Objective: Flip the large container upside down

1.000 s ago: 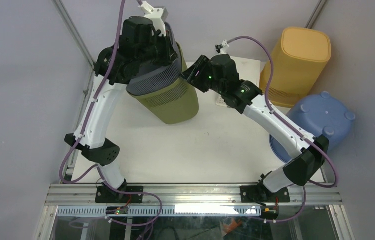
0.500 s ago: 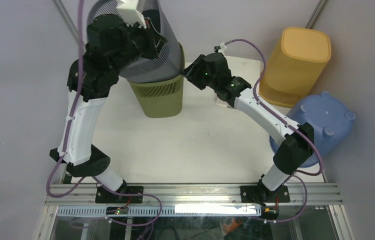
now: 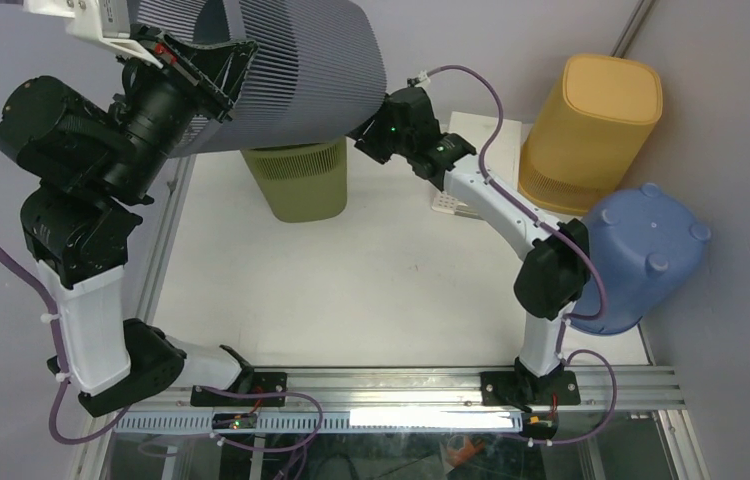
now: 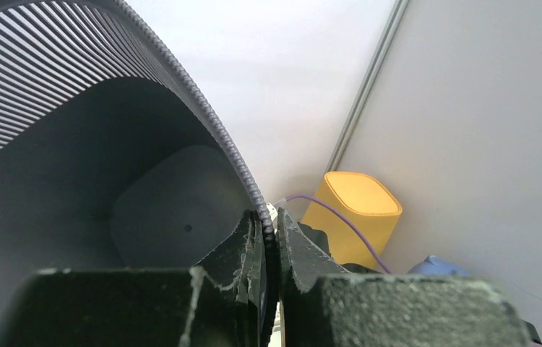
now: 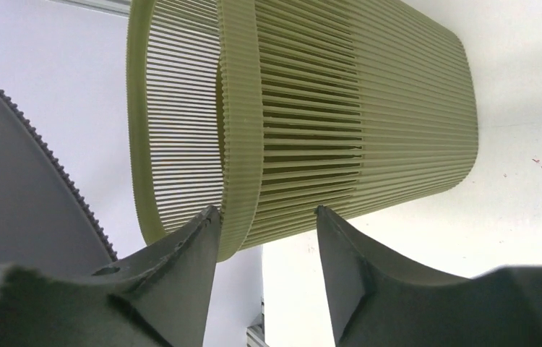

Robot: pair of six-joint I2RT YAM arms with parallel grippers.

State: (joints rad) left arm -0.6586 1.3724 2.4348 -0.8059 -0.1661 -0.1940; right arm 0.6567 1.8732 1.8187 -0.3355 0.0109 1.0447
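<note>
The large container is grey and ribbed. It hangs in the air on its side, mouth toward the left, above the table's back left. My left gripper is shut on its rim; the left wrist view shows the beaded rim pinched between the fingers of the left gripper, and the dark inside. My right gripper is open just under the grey body, facing an olive ribbed container. In the right wrist view the right gripper holds nothing, and the olive container lies beyond it.
A yellow container stands upside down at the back right. A blue tub lies overturned on the right edge. A small white object lies behind my right forearm. Frame posts and walls close in the back.
My left arm has raised the grey container out of the olive one and tipped it sideways. The olive container now stands alone on the table. My right gripper moved back and left, toward it.
</note>
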